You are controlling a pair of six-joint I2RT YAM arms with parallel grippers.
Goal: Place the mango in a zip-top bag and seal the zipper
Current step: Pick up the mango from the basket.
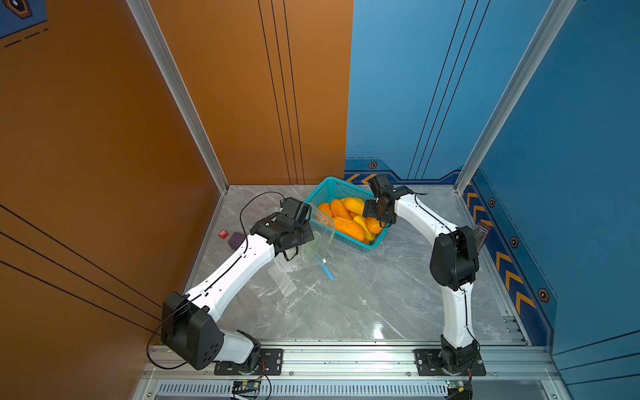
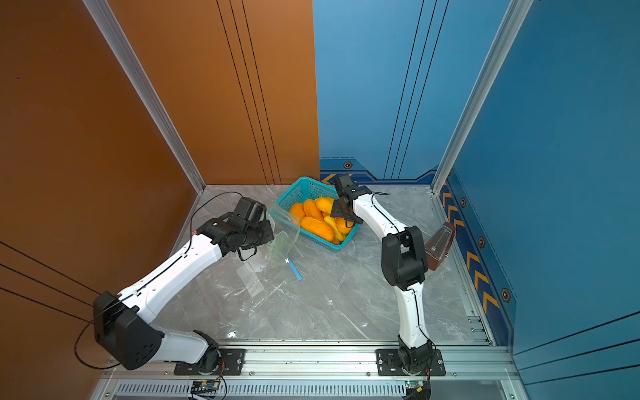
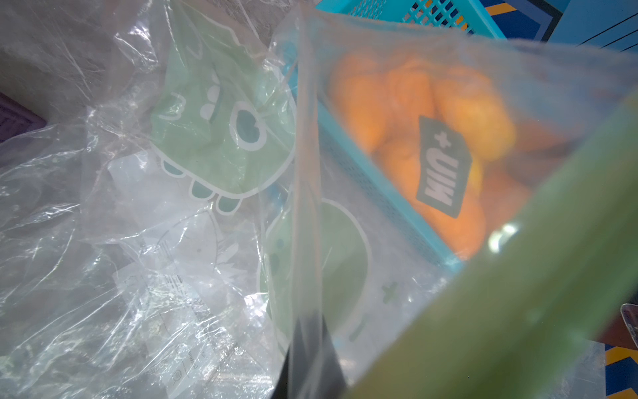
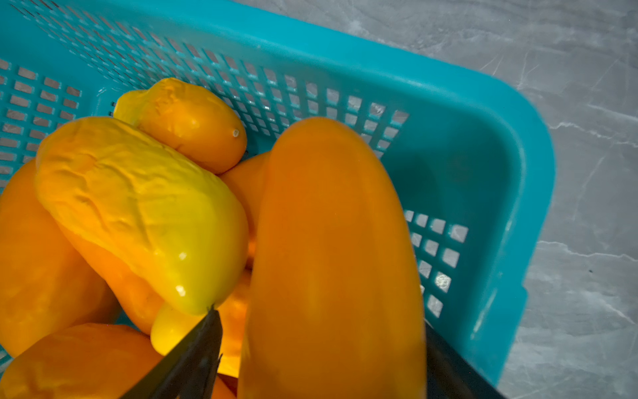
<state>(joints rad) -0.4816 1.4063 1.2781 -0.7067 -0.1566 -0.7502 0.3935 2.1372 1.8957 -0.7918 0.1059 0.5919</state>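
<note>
On the tabletop (image 1: 363, 294) we've got the basket (image 1: 332, 187) right by the bag (image 1: 320, 242), left tool (image 1: 310, 225) clamped on its rim, probably holding it open, right tool (image 4: 321, 321) spread wide around one mango (image 4: 331, 224) in the basket, can't tell if it's squeezing yet.

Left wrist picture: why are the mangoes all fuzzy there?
In the left wrist view the mangoes are seen through the zip-top bag, and its green zipper strip is too close to focus; in the right wrist view the yellow mango looks sharp, with small glare spots; in a top view the table shows a bright reflection.
</note>
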